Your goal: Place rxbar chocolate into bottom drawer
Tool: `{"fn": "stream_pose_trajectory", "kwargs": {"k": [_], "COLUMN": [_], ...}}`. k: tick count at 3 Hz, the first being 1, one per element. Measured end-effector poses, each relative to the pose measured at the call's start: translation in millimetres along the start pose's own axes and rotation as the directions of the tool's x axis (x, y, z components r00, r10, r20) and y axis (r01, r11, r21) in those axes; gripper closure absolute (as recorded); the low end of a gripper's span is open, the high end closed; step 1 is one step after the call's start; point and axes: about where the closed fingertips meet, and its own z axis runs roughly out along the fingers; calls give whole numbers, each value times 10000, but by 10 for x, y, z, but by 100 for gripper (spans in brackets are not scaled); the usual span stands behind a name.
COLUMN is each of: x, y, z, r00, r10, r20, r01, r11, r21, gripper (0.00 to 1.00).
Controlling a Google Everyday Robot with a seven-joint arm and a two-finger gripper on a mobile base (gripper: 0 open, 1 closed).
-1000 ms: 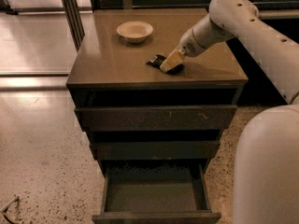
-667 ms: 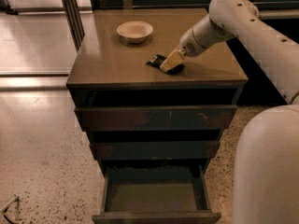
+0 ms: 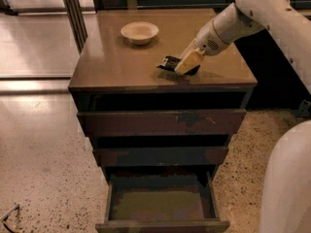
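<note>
The rxbar chocolate (image 3: pixel 168 62), a small black bar, is at the front right of the cabinet top (image 3: pixel 116 62), just above its surface. My gripper (image 3: pixel 187 64) reaches down from the right and is shut on the bar's right end, with a cream finger (image 3: pixel 190 60) over it. The bottom drawer (image 3: pixel 160 205) is pulled open below, showing its greenish-brown floor with nothing in it.
A round cream bowl (image 3: pixel 140 32) stands at the back of the cabinet top. The two upper drawers (image 3: pixel 160 123) are nearly closed. My white arm (image 3: pixel 252 8) and base (image 3: pixel 289 183) fill the right side. A metal post (image 3: pixel 73 13) stands at the left.
My gripper and the bar have shifted slightly to the right together. The drawers and bowl have not moved.
</note>
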Motion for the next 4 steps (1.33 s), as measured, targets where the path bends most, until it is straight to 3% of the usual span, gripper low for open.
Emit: {"fn": "stream_pose_trajectory", "kwargs": {"k": [1, 3, 4], "x": [125, 130, 183], "y": [403, 517, 826], "z": [-338, -265, -302], "r00": [9974, 9950, 9930], "r10": [-716, -990, -1181], "r20": [106, -134, -74], "r01": [724, 968, 1165], "r11": [9922, 9884, 9863], "r21": [-1015, -1168, -1169], "gripper": [100, 100, 100]}}
